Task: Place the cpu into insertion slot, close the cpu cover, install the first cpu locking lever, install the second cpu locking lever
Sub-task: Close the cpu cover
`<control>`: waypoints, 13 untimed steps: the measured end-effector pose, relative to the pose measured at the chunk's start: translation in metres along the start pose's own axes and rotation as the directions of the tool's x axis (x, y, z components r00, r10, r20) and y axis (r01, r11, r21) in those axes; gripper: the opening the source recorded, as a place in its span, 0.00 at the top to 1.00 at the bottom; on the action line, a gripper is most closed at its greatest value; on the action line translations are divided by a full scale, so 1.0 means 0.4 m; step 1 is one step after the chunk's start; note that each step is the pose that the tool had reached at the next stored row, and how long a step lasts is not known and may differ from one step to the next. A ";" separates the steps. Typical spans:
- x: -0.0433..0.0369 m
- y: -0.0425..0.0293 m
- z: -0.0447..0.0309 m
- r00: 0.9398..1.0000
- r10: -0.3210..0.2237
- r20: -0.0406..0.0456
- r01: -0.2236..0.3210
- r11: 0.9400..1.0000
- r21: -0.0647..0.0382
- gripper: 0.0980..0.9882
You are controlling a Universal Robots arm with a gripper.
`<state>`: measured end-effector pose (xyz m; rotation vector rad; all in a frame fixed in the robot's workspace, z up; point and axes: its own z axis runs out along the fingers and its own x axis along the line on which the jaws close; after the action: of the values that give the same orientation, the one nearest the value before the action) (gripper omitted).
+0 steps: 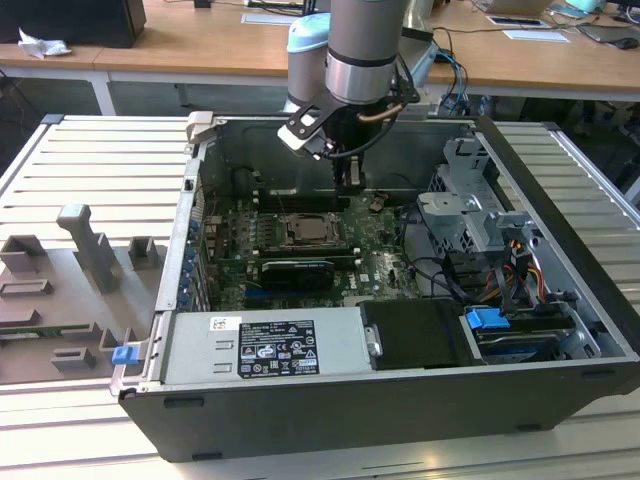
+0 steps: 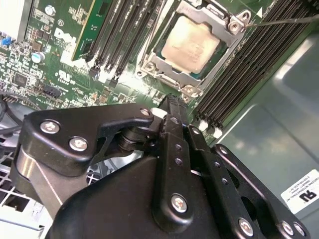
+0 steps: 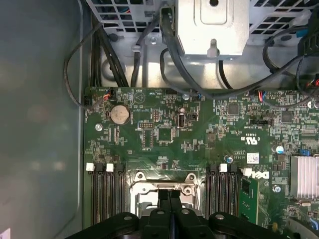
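Observation:
The cpu (image 2: 192, 44), a pale silver-beige square, lies in the insertion slot (image 1: 305, 232) on the green motherboard. The silvery cpu cover (image 2: 167, 69) lies flat around it as a frame. A thin metal lever rod (image 2: 286, 21) runs out from one corner of the socket. My gripper (image 2: 169, 102) hangs just above the board beside the socket, fingers pressed together and holding nothing. In the first wrist view the gripper (image 3: 170, 193) has its tips over the edge of the socket frame (image 3: 162, 188). In the exterior view the gripper (image 1: 349, 183) is just behind the socket.
Long black memory slots (image 2: 234, 74) flank the socket on both sides. An open computer case (image 1: 560, 270) walls in the board, with a drive cage (image 1: 470, 205), cables (image 3: 149, 45) and a power supply (image 1: 265, 345). A grey fixture block (image 1: 90, 250) stands on the exterior view's left.

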<state>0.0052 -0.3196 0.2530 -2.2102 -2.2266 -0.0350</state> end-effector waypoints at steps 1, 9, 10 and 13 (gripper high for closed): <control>0.000 -0.003 0.003 1.000 0.000 0.000 0.000 1.000 0.000 0.99; -0.001 -0.067 0.037 1.000 -0.012 0.000 0.012 1.000 0.000 0.99; -0.001 -0.070 0.037 1.000 -0.012 0.000 0.012 1.000 0.000 0.99; -0.007 -0.077 0.039 1.000 -0.012 0.000 0.012 1.000 0.000 0.99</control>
<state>-0.0254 -0.3221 0.2372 -2.1972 -2.2393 -0.0347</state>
